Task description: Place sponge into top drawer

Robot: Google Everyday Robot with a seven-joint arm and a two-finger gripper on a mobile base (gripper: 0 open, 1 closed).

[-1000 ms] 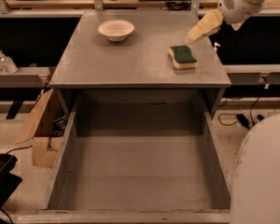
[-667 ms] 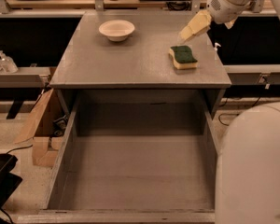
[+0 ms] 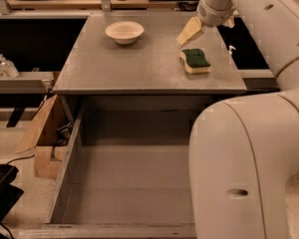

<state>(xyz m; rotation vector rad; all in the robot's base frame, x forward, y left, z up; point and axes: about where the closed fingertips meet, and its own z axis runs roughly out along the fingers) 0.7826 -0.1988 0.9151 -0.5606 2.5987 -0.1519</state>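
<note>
The gripper (image 3: 188,33) is seen above the back right part of the counter (image 3: 139,68), reached down from the upper right on the arm (image 3: 249,148). 1 yellowish foam pad is pointed down and to the left, its tip just behind the sponge (image 3: 195,61) and a little to the left of it. The jaws are fully open; the sponge is not held by them, and no contact with it is seen.

The sponge is laid flat on the counter near the right front corner, green side up, with the pale yellow foam shown along its front edge. It is placed well apart from the bowl (image 3: 124,32), a shallow pale dish set upright toward the back left of the counter.

Below the counter's front edge the drawer (image 3: 70,183) is pulled fully out toward the camera. Its flat grey bottom and low left wall are shown; its right side is hidden behind the arm's large white link in the foreground.

On a shelf at the left, 2 small clear bottles (image 3: 2,66) are stood side by side. Cardboard (image 3: 42,133) is leaned beside the drawer's left wall on the floor.
</note>
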